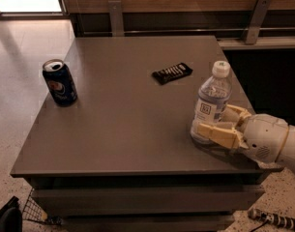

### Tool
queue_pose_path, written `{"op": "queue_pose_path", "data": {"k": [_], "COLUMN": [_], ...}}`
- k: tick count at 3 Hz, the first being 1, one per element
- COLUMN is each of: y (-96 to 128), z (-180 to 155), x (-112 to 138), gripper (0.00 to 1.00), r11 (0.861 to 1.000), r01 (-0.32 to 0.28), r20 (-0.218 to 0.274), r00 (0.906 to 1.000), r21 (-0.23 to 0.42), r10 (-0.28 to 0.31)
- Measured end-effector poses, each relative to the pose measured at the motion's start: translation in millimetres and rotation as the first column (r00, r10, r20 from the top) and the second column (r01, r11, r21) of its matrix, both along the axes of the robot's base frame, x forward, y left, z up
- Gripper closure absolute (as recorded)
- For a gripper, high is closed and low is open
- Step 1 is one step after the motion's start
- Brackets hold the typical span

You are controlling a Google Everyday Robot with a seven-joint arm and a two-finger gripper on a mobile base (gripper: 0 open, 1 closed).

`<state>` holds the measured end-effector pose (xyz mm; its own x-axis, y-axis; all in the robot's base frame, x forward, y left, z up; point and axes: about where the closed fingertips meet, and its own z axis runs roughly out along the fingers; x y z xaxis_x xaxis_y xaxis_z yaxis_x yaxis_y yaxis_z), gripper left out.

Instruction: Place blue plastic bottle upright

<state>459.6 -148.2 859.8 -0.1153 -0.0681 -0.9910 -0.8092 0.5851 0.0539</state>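
My gripper [214, 121] had its jaws opening low around the blue plastic bottle [213, 100], which stood right between them, long axis nearly vertical, white cap almost straight above my jaws.

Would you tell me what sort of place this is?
Probably an office lounge: grey table, soda can, snack bar, speckled floor. The gripper is beside the blue plastic bottle at the table's right.
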Motion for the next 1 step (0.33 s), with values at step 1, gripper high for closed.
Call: {"op": "queue_pose_path", "data": {"k": [1], "y": [2.2], "z": [0.9], "x": [0.0], "gripper": [0.07], "r11": [1.000], "r01": [-0.004], "r20": [0.001], "r00": [1.0000], "r21": [-0.001], "r10": [0.004]}}
